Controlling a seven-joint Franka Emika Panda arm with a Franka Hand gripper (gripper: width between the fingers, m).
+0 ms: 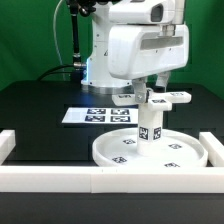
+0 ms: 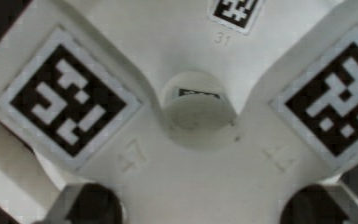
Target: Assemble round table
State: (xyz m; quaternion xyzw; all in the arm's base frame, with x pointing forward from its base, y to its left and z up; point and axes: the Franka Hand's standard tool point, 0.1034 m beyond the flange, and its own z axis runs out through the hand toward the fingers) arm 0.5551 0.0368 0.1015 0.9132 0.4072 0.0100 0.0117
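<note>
The large round disc (image 1: 170, 155) lies flat on the table behind the border wall. The short post (image 1: 149, 124) stands upright on the disc's middle. The flat cross-shaped piece (image 1: 166, 98) sits level on top of the post. My gripper (image 1: 150, 90) comes straight down onto it, with its fingers on either side of the middle of the cross. In the wrist view the cross-shaped piece (image 2: 194, 150) fills the frame, showing its tags and its round centre hub (image 2: 197, 105). My gripper (image 2: 217, 205) has its dark fingertips (image 2: 91, 205) against the piece's two sides.
The marker board (image 1: 95, 115) lies flat on the black table behind the disc, at the exterior view's left. The white border wall (image 1: 70, 180) runs along the front, with raised ends at both sides. The arm's base stands behind.
</note>
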